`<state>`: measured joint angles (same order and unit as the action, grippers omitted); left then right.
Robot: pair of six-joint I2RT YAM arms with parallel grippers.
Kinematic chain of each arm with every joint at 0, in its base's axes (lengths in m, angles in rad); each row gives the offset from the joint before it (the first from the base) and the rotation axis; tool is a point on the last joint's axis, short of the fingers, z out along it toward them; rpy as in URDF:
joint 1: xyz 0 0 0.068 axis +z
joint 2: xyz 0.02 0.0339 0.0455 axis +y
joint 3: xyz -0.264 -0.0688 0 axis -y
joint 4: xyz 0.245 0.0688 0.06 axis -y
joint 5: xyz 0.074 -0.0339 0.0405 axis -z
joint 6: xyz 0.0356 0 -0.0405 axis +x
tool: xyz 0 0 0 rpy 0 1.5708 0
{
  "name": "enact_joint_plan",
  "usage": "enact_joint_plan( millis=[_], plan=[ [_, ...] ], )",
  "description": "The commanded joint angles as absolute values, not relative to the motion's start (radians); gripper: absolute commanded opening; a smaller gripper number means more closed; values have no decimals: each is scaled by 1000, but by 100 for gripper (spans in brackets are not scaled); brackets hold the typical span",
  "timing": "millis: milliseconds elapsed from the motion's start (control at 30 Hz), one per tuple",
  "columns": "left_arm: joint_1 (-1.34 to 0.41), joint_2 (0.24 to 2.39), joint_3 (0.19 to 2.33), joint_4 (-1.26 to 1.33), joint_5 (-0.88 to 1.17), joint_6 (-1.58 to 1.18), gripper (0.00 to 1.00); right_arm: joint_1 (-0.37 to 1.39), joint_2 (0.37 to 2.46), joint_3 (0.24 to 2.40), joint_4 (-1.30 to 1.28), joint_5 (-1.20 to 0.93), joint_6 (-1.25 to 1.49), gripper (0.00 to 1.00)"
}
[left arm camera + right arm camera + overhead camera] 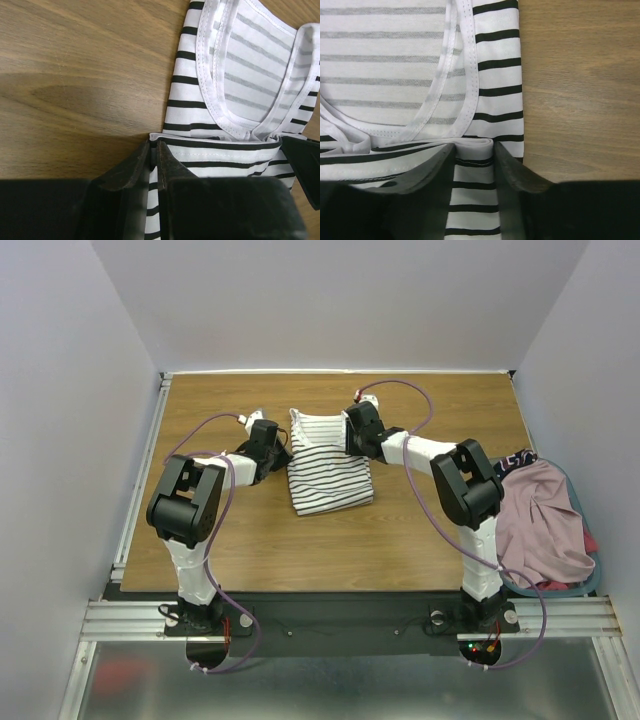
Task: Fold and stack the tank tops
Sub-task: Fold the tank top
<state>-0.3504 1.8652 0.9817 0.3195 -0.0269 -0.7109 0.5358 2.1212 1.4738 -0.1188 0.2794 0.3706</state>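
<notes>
Pinching striped tank top (328,468) edge: left end effector (154,149).

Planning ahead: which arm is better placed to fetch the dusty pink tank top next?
Right. The dusty pink tank top lies in the blue-rimmed basket beside the right arm's base.

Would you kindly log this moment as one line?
step: folding striped tank top | left gripper: pinching folded edge | right gripper: jaws apart astride folded edge | pink tank top: heaped, right
</notes>
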Motion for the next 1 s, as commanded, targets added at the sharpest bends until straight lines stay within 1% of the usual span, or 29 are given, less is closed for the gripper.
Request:
enact_joint_plan(
  millis=[0,33,67,167,233,267,400,567,967],
  plan=[
    [-345,1855,1011,333,-9,-686,15,529,2128,1519,-89,278,367,36],
    [-345,1853,1015,333,-8,-683,13,529,2123,1520,-89,276,367,35],
    [-345,1852,1019,333,-6,-680,9,529,2122,1520,-89,278,365,31],
    [-345,1850,1032,334,-6,-667,3,531,2120,1525,-89,275,361,26],
    [-345,1845,1035,339,32,-661,0,529,2115,1526,-91,275,360,19],
    [-345,1841,1038,342,40,-655,0,531,2112,1525,-91,276,360,15],
    [-345,1809,1034,356,61,-650,0,529,2092,1516,-89,272,370,7],
    [-347,1769,1037,360,84,-638,0,529,2051,1505,-87,267,377,4],
    [-354,1717,1060,351,118,-621,0,529,1944,1465,-89,282,394,4]
  ],
)
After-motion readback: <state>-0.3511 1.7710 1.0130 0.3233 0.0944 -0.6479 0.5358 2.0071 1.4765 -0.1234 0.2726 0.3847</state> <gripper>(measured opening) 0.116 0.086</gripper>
